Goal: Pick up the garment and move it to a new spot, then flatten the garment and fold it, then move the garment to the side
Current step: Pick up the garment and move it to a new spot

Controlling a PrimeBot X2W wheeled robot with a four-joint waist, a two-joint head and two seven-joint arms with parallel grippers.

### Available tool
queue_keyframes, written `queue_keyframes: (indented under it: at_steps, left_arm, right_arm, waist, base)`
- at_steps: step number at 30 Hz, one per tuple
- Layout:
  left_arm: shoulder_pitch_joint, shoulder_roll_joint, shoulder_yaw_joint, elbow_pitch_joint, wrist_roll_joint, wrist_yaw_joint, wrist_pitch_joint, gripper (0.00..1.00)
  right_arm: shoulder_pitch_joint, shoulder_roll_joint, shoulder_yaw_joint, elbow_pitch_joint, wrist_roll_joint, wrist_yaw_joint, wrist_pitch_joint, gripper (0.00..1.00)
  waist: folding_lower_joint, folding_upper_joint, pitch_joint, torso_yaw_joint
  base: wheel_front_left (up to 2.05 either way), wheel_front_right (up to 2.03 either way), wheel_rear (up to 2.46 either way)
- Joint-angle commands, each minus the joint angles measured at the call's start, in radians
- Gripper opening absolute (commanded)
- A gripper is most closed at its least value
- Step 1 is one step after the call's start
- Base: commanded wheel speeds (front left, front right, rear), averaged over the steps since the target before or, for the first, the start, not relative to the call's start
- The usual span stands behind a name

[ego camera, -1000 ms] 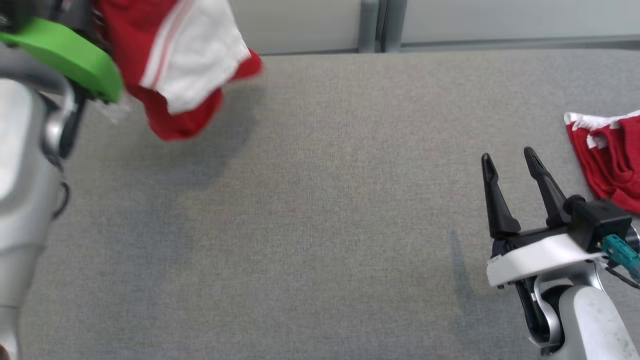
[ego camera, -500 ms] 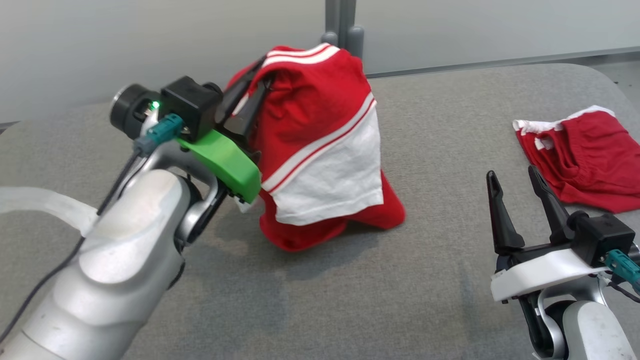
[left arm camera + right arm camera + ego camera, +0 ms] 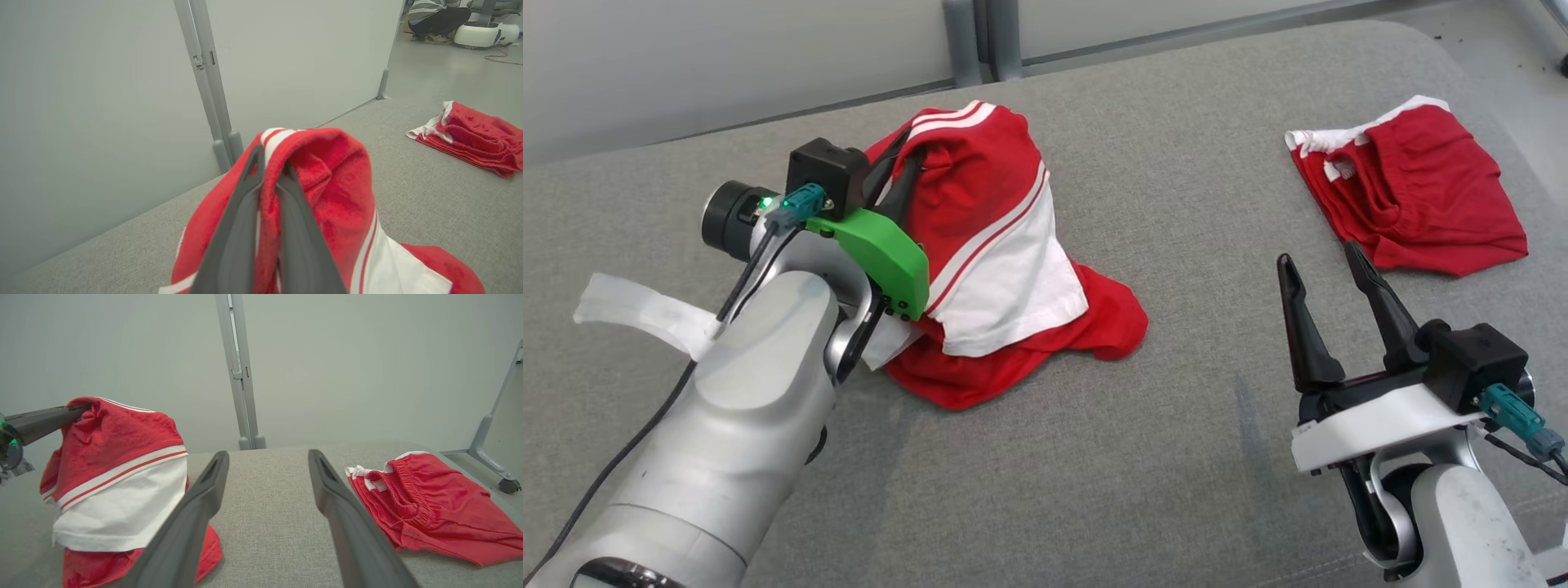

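The garment (image 3: pixel 996 245) is red with a white panel and white stripes. My left gripper (image 3: pixel 907 159) is shut on its upper edge and holds that edge up, while its lower part rests bunched on the grey table (image 3: pixel 1094 457). In the left wrist view the two dark fingers (image 3: pixel 241 220) pinch the red cloth (image 3: pixel 327 179). The right wrist view has the garment (image 3: pixel 114 473) at left. My right gripper (image 3: pixel 1323 269) stands open at the lower right, apart from the cloth, with nothing between its fingers (image 3: pixel 192 514).
A second red garment (image 3: pixel 1405 196) with a white edge lies folded at the table's far right, also seen as a red pile (image 3: pixel 416 498) in the right wrist view. A grey partition wall (image 3: pixel 727 57) runs behind the table. A person (image 3: pixel 437 18) crouches on the floor far off.
The head camera has shifted a lot between frames. The held garment has come down from hanging in the air until its lower part lies on the table. The right gripper stays open.
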Motion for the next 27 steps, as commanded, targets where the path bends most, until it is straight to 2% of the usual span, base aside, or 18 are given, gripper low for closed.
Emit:
queue_keyframes:
  at_steps: [1,2,3,5,8,15,27]
  left_arm:
    - [-0.026,-0.004,0.011,0.040,-0.009,0.001,-0.012,0.00]
    - [-0.037,-0.009,0.013,0.074,-0.010,0.002,-0.016,0.06]
    - [-0.047,-0.014,0.017,0.104,-0.013,0.003,-0.022,0.23]
    - [-0.062,-0.021,0.028,0.161,-0.018,0.004,-0.029,1.00]
    - [-0.085,-0.030,0.046,0.224,-0.027,0.008,-0.040,1.00]
    - [-0.100,-0.049,0.083,0.263,-0.033,0.002,-0.053,1.00]
    - [0.138,-0.079,0.199,0.020,0.050,0.008,-0.049,1.00]
  right_arm:
    - [-0.017,-0.002,0.006,0.006,0.005,0.000,-0.010,1.00]
    - [-0.022,-0.002,0.011,0.009,0.007,0.000,-0.012,1.00]
    - [-0.026,-0.002,0.015,0.012,0.009,0.000,-0.015,1.00]
    - [-0.031,-0.002,0.021,0.018,0.011,0.000,-0.020,1.00]
    - [-0.041,-0.002,0.024,0.025,0.013,0.000,-0.023,1.00]
    - [-0.043,-0.002,0.014,0.042,0.011,0.000,-0.029,1.00]
    - [0.002,-0.002,-0.022,0.072,0.004,0.000,-0.021,1.00]
  waist:
    - [0.0001,0.0041,0.055,-0.052]
    - [0.0001,0.0041,0.061,-0.057]
    - [0.0001,0.0041,0.065,-0.061]
    - [0.0001,0.0041,0.071,-0.066]
    - [0.0001,0.0041,0.077,-0.066]
    - [0.0001,0.0041,0.069,-0.038]
    - [0.0001,0.0041,-0.035,0.069]
  base:
    - [0.00,0.00,0.00]
    - [0.00,0.00,0.00]
    - [0.00,0.00,0.00]
    - [0.00,0.00,0.00]
    - [0.00,0.00,0.00]
    - [0.00,0.00,0.00]
    - [0.00,0.00,0.00]
